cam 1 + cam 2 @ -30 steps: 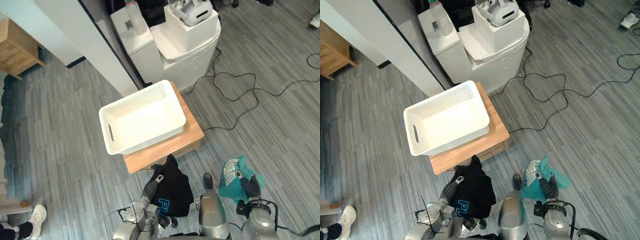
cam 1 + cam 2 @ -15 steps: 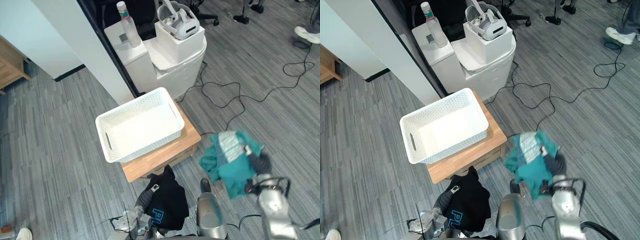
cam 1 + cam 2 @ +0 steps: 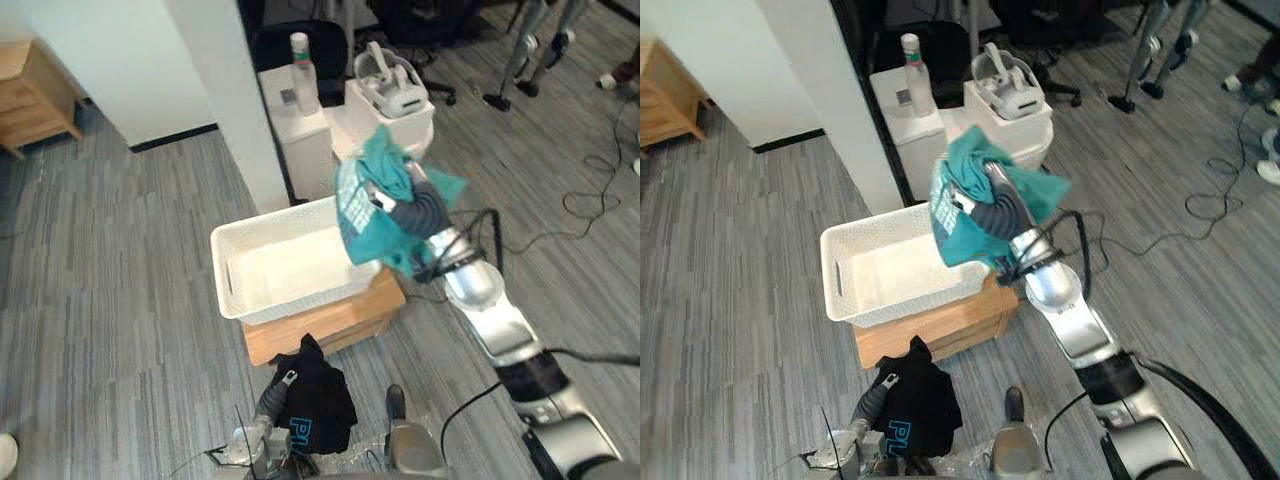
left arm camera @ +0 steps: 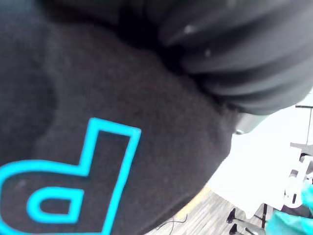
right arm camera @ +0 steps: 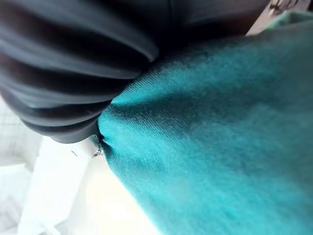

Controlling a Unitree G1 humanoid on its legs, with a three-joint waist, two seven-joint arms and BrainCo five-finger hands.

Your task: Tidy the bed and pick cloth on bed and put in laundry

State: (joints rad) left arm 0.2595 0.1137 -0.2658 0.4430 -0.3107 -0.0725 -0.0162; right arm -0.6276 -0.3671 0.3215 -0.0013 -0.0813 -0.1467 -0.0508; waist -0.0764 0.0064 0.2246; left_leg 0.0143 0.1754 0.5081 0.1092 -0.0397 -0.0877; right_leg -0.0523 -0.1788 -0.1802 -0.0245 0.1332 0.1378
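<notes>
My right hand (image 3: 418,208) is stretched out ahead of me, up in the air, with a teal cloth (image 3: 368,222) bunched around it. The cloth wraps the hand, so I cannot tell how the hand is set on it; the wrist view shows the dark cover pressed against teal fabric.

The cloth hangs over the right-hand end of a white laundry basket (image 3: 222,272). The basket lies below the hand and runs off to my left. Its long axis goes left to right across my front, and it looks empty inside. It sits on a low wooden table (image 3: 330,322).

My left hand (image 4: 234,58) is low and close to my body, on the near side of the table, buried in a black cloth (image 3: 318,402) with bright blue print. Its grip is hidden too, so I cannot tell it.

The right hand is the nearer one to the basket. I judge the coming drop turns on carrying the teal bundle a little further left, inside the rim.

Counted: two cloths, one teal and one black; one basket; one table.
</notes>
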